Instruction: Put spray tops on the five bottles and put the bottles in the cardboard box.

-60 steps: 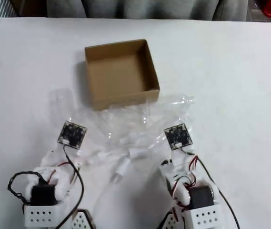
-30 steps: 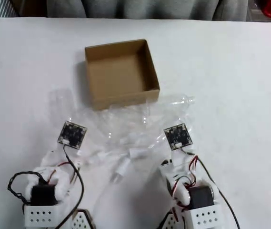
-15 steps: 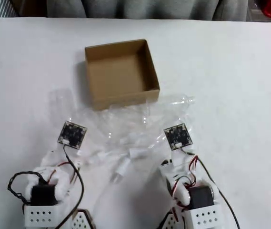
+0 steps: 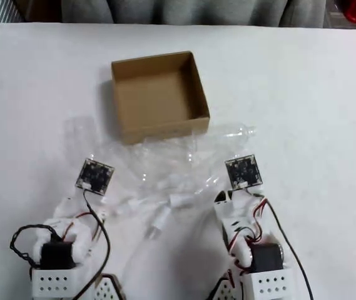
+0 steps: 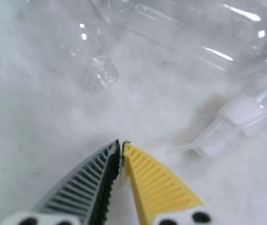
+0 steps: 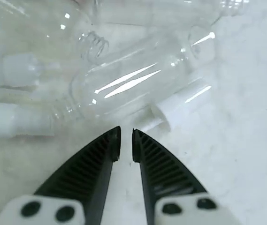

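The open cardboard box (image 4: 159, 94) stands at the middle of the table with nothing in it. Several clear bottles (image 4: 184, 153) lie uncapped between the box and the arms, with white spray tops (image 4: 179, 200) loose among them. My left gripper (image 5: 121, 143) is shut and empty, low over the table, short of a bottle neck (image 5: 102, 77) and a spray top (image 5: 232, 124). My right gripper (image 6: 125, 133) is open by a narrow gap with nothing in it, just short of a lying bottle (image 6: 133, 82) and a spray top (image 6: 180, 105).
Both arm bases sit at the near edge, the left arm (image 4: 55, 253) and the right arm (image 4: 256, 256). The white table (image 4: 303, 94) is bare right of the box. Two more spray tops (image 6: 16, 119) lie beside the right gripper.
The right arm has shifted a little forward and to the right, toward the bottles. The left arm, the bottles and the box have not moved.
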Controlling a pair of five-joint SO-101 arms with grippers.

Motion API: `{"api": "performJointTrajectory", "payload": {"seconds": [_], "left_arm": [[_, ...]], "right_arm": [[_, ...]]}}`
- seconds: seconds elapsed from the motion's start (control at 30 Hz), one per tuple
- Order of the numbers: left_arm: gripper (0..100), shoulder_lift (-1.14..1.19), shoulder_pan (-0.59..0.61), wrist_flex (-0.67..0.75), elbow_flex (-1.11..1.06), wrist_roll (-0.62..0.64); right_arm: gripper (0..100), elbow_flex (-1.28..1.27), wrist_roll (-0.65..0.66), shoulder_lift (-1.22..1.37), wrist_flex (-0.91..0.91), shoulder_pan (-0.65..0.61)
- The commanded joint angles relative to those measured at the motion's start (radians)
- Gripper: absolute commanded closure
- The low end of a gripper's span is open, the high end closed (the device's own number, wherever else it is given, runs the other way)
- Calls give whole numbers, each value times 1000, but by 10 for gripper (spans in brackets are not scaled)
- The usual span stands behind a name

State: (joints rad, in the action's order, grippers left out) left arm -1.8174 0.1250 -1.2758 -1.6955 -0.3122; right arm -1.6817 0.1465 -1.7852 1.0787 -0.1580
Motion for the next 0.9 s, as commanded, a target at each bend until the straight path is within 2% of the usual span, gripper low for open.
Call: {"api": "performJointTrajectory", "payload": {"seconds": [0.0, 0.3, 0.57, 0.8, 0.87], "left_arm": [[976, -10, -13, 2, 100, -5], [976, -10, -10, 51, 222, 0], [976, -10, -15, 84, 164, -8], [976, -10, -5, 193, 100, -9], [976, -10, -2, 207, 103, -9]], "right_arm": [[981, -9, 8, -10, -22, 39], [981, -9, 9, -10, -18, 117], [981, -9, 11, -10, -21, 114], [982, -9, 256, -8, 12, 119], [982, -9, 279, -8, 18, 119]]}}
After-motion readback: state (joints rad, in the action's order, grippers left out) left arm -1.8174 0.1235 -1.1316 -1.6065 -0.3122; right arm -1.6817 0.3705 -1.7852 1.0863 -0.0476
